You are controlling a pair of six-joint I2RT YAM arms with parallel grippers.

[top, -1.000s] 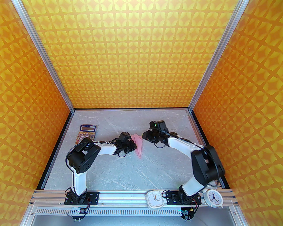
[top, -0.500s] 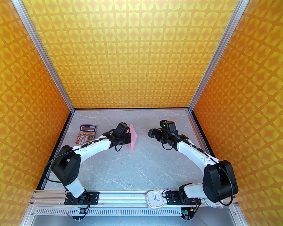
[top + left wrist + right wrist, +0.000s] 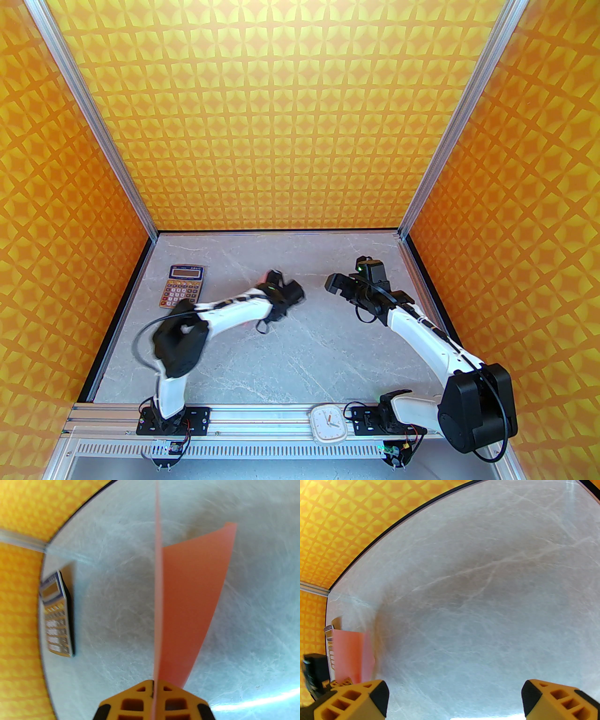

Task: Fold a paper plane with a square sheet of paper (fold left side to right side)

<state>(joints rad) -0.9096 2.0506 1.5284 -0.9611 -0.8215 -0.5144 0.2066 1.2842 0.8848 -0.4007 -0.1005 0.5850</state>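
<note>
The paper plane [image 3: 192,597] is folded pale-pink paper. In the left wrist view it stands edge-on, with one wing spreading to the right above the grey table [image 3: 117,597]. My left gripper [image 3: 153,684] is shut on its near end, yellow fingers [image 3: 131,700] pressed together on the crease. From above, the blurred left gripper [image 3: 274,286] hides most of the plane, leaving a pink sliver [image 3: 265,277]. My right gripper [image 3: 335,285] hangs open to the right of it, apart from the paper. In the right wrist view, its gripper [image 3: 454,691] holds nothing, and the plane [image 3: 350,655] is at far left.
An orange-keyed calculator [image 3: 182,286] lies at the table's back left, also in the left wrist view as the calculator [image 3: 56,616]. A white square clock [image 3: 328,424] rests on the front rail between the arm bases. Orange patterned walls enclose three sides.
My right gripper opened, let go of the plane and drew back to the right. The left arm swung and turned with the plane still pinched, so it now hides most of the paper from above.
</note>
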